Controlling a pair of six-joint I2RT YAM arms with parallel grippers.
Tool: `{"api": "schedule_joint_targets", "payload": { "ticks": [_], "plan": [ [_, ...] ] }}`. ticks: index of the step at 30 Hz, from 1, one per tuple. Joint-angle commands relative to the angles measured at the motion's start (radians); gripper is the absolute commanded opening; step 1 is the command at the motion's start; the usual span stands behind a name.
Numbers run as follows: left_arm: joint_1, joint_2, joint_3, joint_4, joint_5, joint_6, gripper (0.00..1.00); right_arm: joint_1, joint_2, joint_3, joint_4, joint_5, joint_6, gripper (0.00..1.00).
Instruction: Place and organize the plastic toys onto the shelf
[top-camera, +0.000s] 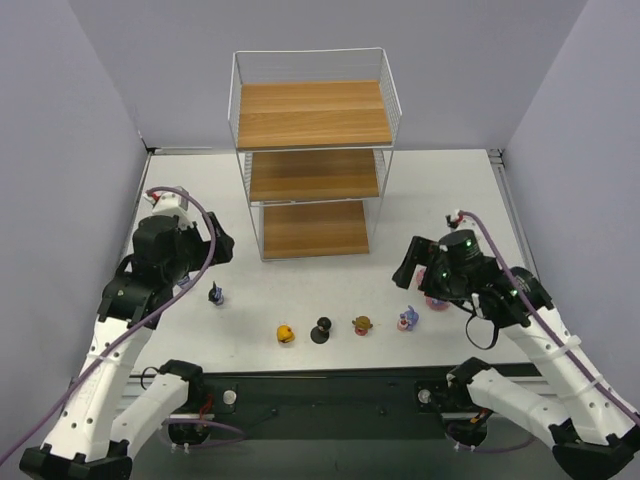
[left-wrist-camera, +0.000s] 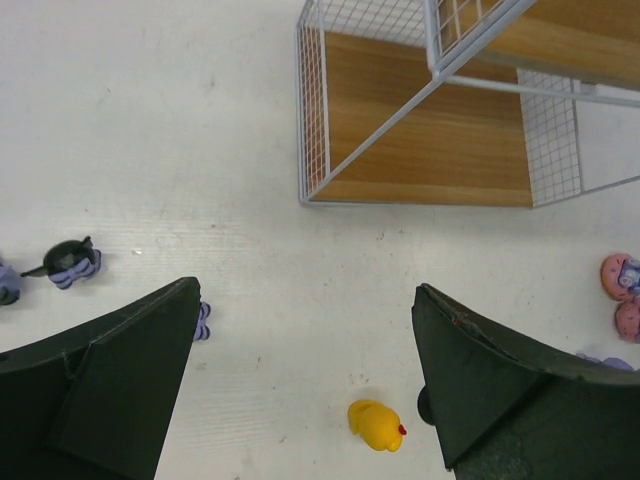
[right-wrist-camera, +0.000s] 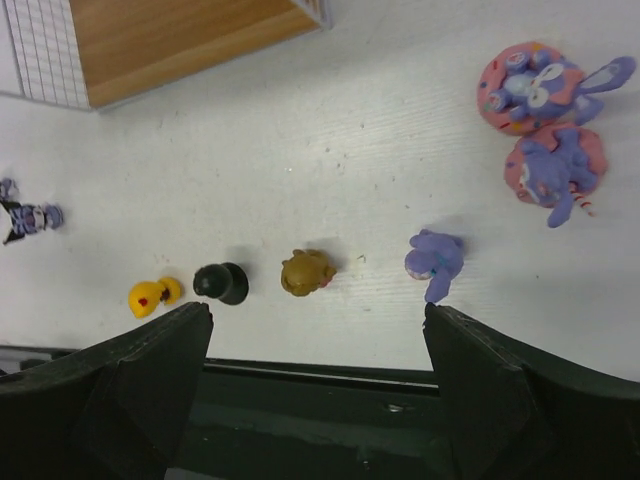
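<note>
We read the left gripper (left-wrist-camera: 305, 292) as spread wide and holding nothing, above the table (top-camera: 450, 200) in front of the shelf (top-camera: 312, 115). The right gripper (right-wrist-camera: 318, 310) is equally wide and holds nothing, above a near-edge row of yellow doll (right-wrist-camera: 152, 296), black doll (right-wrist-camera: 222, 283), olive doll (right-wrist-camera: 307, 272) and purple bunny (right-wrist-camera: 435, 262). Two pink-purple bunnies (right-wrist-camera: 530, 85) lie touching just beyond, and a dark figure (right-wrist-camera: 25, 217), possibly blue-purple, stands apart on the left arm's side

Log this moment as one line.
left gripper: open, empty | right gripper: open, empty | toys: on table | shelf: no toys seen
</note>
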Motion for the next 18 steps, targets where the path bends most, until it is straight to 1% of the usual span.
{"api": "schedule_joint_targets", "payload": {
  "ticks": [1, 2, 3, 4, 6, 7, 8, 10, 11, 13, 14, 16, 17, 18],
  "plan": [
    [-0.016, 0.014, -0.031, 0.050, 0.040, -0.071, 0.97, 0.258, -0.046, -0.106, 0.063, 0.220, 0.117, 0.92],
    [-0.018, 0.023, -0.042, 0.058, 0.048, -0.096, 0.97, 0.309, -0.040, -0.117, 0.069, 0.263, 0.137, 0.93],
    [-0.024, 0.029, -0.045, 0.059, 0.058, -0.104, 0.97, 0.356, -0.029, -0.129, 0.069, 0.340, 0.157, 0.93],
    [-0.025, 0.035, -0.047, 0.061, 0.077, -0.110, 0.97, 0.466, -0.014, -0.130, 0.070, 0.384, 0.212, 0.93],
    [-0.034, 0.057, -0.047, 0.063, 0.084, -0.127, 0.97, 0.568, 0.054, -0.117, 0.066, 0.457, 0.267, 0.94],
    [-0.038, 0.062, -0.048, 0.064, 0.109, -0.130, 0.97, 0.650, 0.083, -0.110, 0.066, 0.531, 0.325, 0.95],
    [-0.041, 0.074, -0.047, 0.069, 0.117, -0.130, 0.97, 0.689, 0.147, -0.100, 0.061, 0.564, 0.356, 0.95],
    [-0.057, 0.081, -0.039, 0.070, 0.129, -0.130, 0.97, 0.729, 0.213, -0.074, 0.034, 0.616, 0.435, 0.95],
    [-0.064, 0.086, -0.036, 0.067, 0.137, -0.130, 0.97, 0.749, 0.276, -0.065, 0.028, 0.626, 0.506, 0.94],
    [-0.071, 0.091, -0.033, 0.066, 0.140, -0.131, 0.97, 0.765, 0.330, -0.038, -0.002, 0.633, 0.565, 0.91],
    [-0.073, 0.091, -0.033, 0.061, 0.141, -0.134, 0.97, 0.774, 0.373, -0.030, -0.023, 0.630, 0.622, 0.88],
    [-0.074, 0.091, -0.036, 0.055, 0.138, -0.136, 0.97, 0.780, 0.408, -0.019, -0.043, 0.627, 0.671, 0.84],
    [-0.074, 0.092, -0.039, 0.053, 0.132, -0.136, 0.97, 0.783, 0.437, -0.019, -0.066, 0.624, 0.724, 0.82],
    [-0.076, 0.092, -0.040, 0.049, 0.127, -0.136, 0.97, 0.783, 0.450, -0.024, -0.069, 0.621, 0.743, 0.81]
  ]
}}
